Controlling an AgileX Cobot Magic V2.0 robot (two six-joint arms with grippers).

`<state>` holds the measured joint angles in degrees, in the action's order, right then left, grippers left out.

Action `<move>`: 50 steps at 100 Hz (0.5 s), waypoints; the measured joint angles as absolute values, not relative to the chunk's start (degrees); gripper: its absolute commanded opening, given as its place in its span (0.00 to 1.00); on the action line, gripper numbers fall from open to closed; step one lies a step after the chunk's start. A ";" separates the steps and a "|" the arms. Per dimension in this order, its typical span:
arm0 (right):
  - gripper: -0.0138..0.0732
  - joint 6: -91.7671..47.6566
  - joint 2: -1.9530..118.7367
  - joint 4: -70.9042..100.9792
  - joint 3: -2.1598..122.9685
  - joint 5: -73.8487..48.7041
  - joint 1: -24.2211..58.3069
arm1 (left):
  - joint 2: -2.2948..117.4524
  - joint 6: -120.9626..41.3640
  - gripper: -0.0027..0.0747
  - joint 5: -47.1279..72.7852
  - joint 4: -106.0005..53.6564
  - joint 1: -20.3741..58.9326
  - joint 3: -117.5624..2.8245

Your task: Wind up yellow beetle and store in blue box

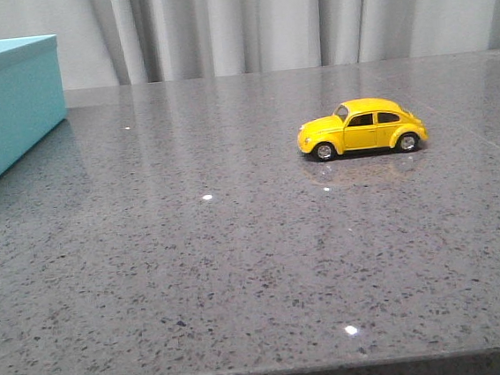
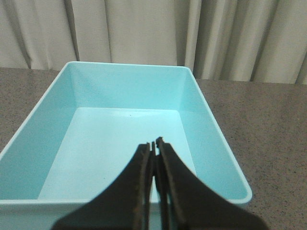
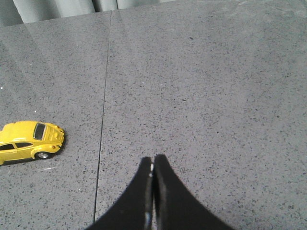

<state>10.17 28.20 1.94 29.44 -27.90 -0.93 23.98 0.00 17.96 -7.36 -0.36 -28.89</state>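
The yellow beetle [image 1: 361, 127] stands on its wheels on the grey stone table, right of centre, nose to the left. It also shows in the right wrist view [image 3: 29, 139], off to one side of my right gripper [image 3: 153, 158], which is shut, empty and apart from the car. The blue box [image 1: 5, 109] sits at the far left of the table. In the left wrist view it is open-topped and empty [image 2: 206, 120]. My left gripper [image 2: 154, 142] is shut and empty, above the box's near rim. Neither gripper shows in the front view.
The grey speckled table [image 1: 240, 268] has a front edge at the bottom of the front view and a seam line [image 3: 103, 120] near the car. Pale curtains [image 1: 287, 15] hang behind the table.
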 measured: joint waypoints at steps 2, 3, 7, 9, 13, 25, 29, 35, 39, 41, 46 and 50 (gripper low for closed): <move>0.09 10.17 28.20 1.94 29.46 -28.01 -0.93 | 24.13 0.00 0.01 17.85 -7.36 -0.36 -29.03; 0.09 10.17 28.20 1.94 29.46 -28.16 -0.93 | 24.26 0.00 0.01 17.85 -7.36 -0.36 -29.03; 0.09 10.17 28.20 1.76 29.54 -28.46 -0.93 | 24.29 0.00 0.01 17.85 -7.36 -0.36 -29.12; 0.09 10.17 28.20 1.48 29.54 -28.44 -0.93 | 24.29 0.00 0.01 17.85 -7.36 -0.36 -29.12; 0.09 10.17 28.20 1.23 29.54 -28.44 -0.93 | 24.29 0.00 0.01 17.85 -7.36 -0.36 -29.12; 0.09 10.17 28.32 0.96 29.54 -28.44 -0.93 | 24.29 0.00 0.01 17.85 -7.36 -0.36 -29.12; 0.09 10.17 28.45 0.87 29.54 -28.44 -0.93 | 24.29 0.00 0.01 17.85 -7.36 -0.36 -29.12; 0.09 10.17 29.19 0.87 30.21 -29.30 -0.93 | 24.29 0.00 0.01 17.85 -7.36 -0.36 -29.12; 0.09 10.17 29.89 0.83 31.09 -30.05 -0.93 | 24.29 0.00 0.01 17.85 -7.36 -0.36 -29.12; 0.09 10.17 30.38 0.83 31.66 -30.67 -0.83 | 24.29 0.00 0.01 17.85 -7.36 -0.36 -29.12; 0.09 10.17 31.75 0.74 33.20 -31.98 -0.29 | 24.29 0.00 0.01 17.85 -7.36 -0.36 -29.12; 0.09 10.17 33.12 0.74 34.40 -32.83 0.67 | 24.29 0.00 0.01 17.85 -7.36 -0.36 -29.12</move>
